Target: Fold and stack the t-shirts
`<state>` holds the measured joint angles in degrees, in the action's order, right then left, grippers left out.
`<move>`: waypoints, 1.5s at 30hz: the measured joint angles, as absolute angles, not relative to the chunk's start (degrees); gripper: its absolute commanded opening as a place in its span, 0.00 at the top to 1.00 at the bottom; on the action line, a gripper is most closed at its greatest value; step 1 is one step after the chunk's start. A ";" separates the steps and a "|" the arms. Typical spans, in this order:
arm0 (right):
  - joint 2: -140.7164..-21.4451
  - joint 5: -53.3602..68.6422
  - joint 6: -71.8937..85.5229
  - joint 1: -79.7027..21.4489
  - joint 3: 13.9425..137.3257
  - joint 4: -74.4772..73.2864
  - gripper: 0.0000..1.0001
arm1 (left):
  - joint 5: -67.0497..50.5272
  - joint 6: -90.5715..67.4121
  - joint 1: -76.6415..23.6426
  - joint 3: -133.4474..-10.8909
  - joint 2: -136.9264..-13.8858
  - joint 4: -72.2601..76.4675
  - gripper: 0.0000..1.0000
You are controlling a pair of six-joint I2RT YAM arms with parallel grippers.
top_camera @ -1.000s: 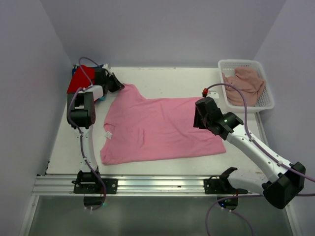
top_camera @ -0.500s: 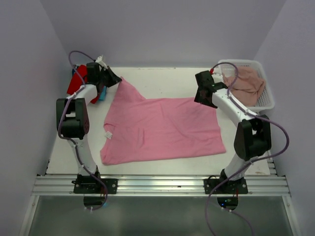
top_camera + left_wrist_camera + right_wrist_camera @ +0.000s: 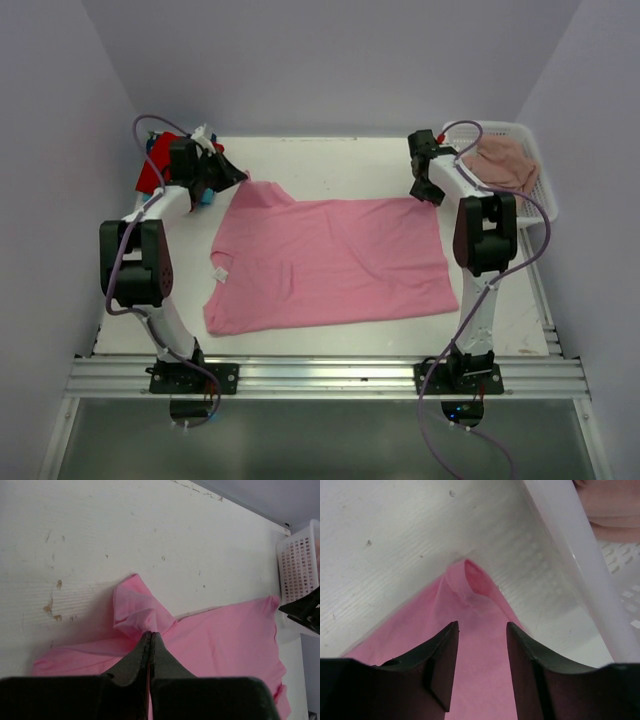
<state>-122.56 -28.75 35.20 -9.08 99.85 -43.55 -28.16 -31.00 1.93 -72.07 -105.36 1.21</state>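
Observation:
A bright pink t-shirt (image 3: 330, 262) lies spread flat across the table. My left gripper (image 3: 243, 179) is shut on its far left sleeve, and in the left wrist view the fingertips (image 3: 150, 633) pinch a bunched fold of the pink cloth (image 3: 225, 640). My right gripper (image 3: 426, 190) is open over the shirt's far right corner. Its fingers straddle the pink cloth (image 3: 470, 597) there without pinching it (image 3: 482, 627). A red t-shirt (image 3: 152, 172) and a bit of teal-blue cloth (image 3: 206, 197) sit at the far left. A dusty-pink t-shirt (image 3: 505, 160) lies in the basket.
The white mesh basket (image 3: 540, 205) stands at the far right corner. Its rim (image 3: 570, 540) runs right beside my right gripper. The back wall is close behind both grippers. The metal rail with the arm bases (image 3: 320, 375) lines the near edge.
My right arm swung from over the shirt's right edge out to its far right corner beside the basket. My left gripper rose, still pinching the sleeve.

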 measured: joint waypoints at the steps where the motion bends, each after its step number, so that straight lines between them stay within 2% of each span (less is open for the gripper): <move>1: -123.39 -28.73 35.33 -8.78 100.44 -43.88 0.56 | -28.29 -31.00 1.93 -71.46 -104.62 1.10 1.00; 17: -131.44 -29.47 35.83 -7.75 113.27 -46.78 0.63 | -29.41 -30.41 1.93 -67.59 -98.24 -1.93 1.00; 22: -132.05 -30.65 36.49 -7.20 112.95 -48.07 0.56 | -29.43 -30.22 1.93 -67.59 -96.97 -3.05 1.00; 25: -131.96 -31.03 36.95 -7.05 110.85 -47.94 0.56 | -29.41 -30.15 1.93 -67.59 -96.84 -3.73 1.00; 33: -131.96 -30.70 37.39 -6.92 107.68 -47.62 0.70 | -29.41 -29.78 1.93 -67.59 -96.84 -4.45 1.00; 35: -131.96 -30.46 37.56 -6.76 107.68 -47.59 0.70 | -29.41 -29.76 1.93 -67.59 -96.84 -4.47 1.00; 40: -131.96 -30.44 37.39 -6.70 107.90 -47.55 0.61 | -29.41 -29.39 1.93 -67.59 -96.84 -4.47 1.00; 45: -131.96 -30.46 36.58 -6.74 107.94 -46.52 0.59 | -29.43 -29.36 1.96 -67.59 -96.84 -4.47 1.00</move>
<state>-131.96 -30.46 36.58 -6.74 107.94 -46.52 -29.43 -29.36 1.96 -67.59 -96.84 -4.47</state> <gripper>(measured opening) 0.402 0.007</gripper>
